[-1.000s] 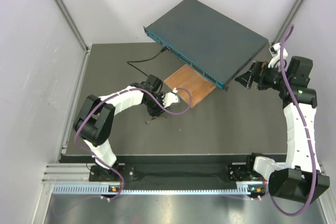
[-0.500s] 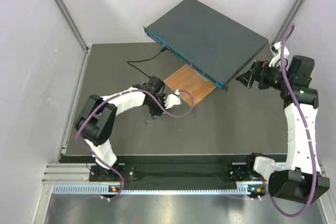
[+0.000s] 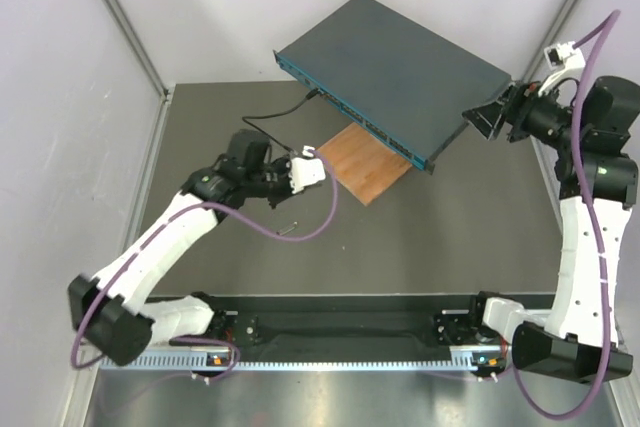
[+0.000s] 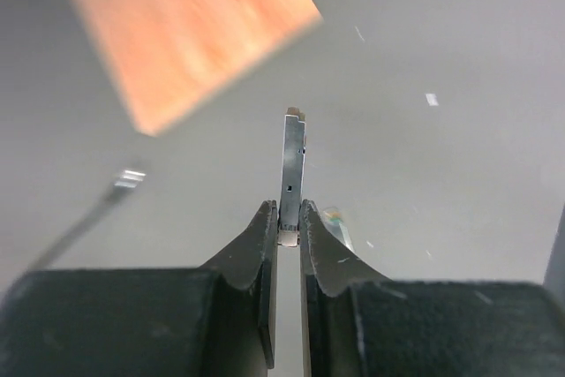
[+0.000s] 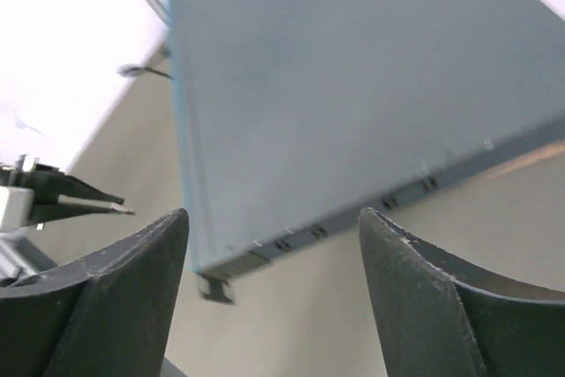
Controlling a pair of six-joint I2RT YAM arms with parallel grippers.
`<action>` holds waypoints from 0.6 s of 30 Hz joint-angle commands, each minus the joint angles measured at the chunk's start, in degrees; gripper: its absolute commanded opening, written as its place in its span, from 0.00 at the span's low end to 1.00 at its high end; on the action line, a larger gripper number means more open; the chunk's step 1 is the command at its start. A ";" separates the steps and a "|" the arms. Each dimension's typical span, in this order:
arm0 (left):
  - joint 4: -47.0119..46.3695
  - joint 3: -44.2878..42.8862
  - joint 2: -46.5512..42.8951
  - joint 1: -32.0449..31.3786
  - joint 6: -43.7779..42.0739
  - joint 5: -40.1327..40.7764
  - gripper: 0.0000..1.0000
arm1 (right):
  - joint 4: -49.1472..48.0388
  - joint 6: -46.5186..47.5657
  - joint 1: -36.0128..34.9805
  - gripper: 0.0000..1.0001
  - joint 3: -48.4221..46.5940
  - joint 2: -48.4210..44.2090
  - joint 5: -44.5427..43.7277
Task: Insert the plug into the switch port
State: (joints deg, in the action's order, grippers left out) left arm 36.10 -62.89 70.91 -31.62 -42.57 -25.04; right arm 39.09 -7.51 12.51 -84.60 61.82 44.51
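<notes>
Left gripper [image 4: 289, 218] clenched on thin grey strip [image 4: 293, 152]; wooden board [image 4: 190, 33] edge ahead-left. Right gripper [image 5: 274, 214] spread; network switch [image 5: 335, 86] corner ahead.

We find the network switch [image 3: 400, 72] far back on the tabletop [image 3: 430, 237], wooden board [image 3: 362, 165] partly beneath its front, cable [image 3: 272, 123] trailing left.

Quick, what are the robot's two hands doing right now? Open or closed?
Left hand: closed, pinching a small thin grey piece.
Right hand: open, holding nothing.
</notes>
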 commanded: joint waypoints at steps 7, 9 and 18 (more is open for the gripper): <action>-21.49 1.54 -13.07 -0.46 2.42 12.27 0.00 | -9.46 -7.78 -17.59 0.70 -4.87 8.21 2.16; -25.62 3.73 -14.39 -0.81 -0.57 14.74 0.00 | -10.00 -7.70 -23.55 0.68 -7.32 10.76 1.37; -34.16 9.27 -19.93 -2.57 -19.38 20.73 0.00 | -14.12 -11.29 -41.93 0.72 -18.58 26.32 0.75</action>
State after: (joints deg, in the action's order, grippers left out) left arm 9.30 -54.81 53.30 -33.82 -53.49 -6.87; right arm 30.44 -16.34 -25.19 -98.56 86.70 45.01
